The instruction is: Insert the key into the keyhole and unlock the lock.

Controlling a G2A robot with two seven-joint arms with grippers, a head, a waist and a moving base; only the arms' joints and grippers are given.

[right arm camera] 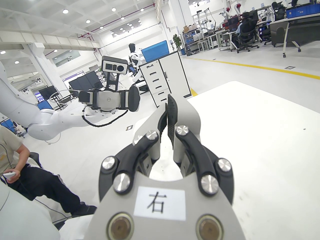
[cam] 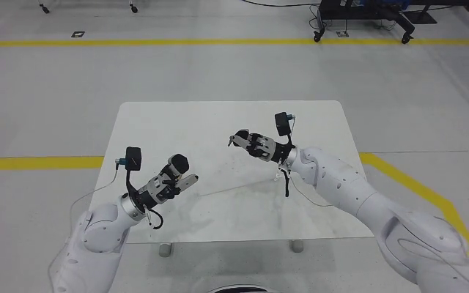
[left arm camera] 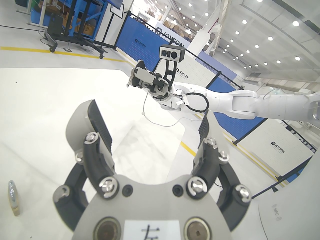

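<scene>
over the table [cam: 315, 124], labelled right jaws pinch the key [left arm camera: 128, 82], left jaws gape.

A white table [cam: 220, 121] with rounded corners carries a small lock [left arm camera: 13, 197] lying on its surface.

Overhead above table [cam: 315, 128]; wrist cameras face-to-face.

A small silvery key [left arm camera: 129, 82] pokes out from the right arm's fingers [left arm camera: 143, 73], pinched shut on it above the white counter [left arm camera: 50, 96]. The lock [left arm camera: 13, 197], grey metal with a brass-coloured end, lies flat on the counter, well apart.
</scene>
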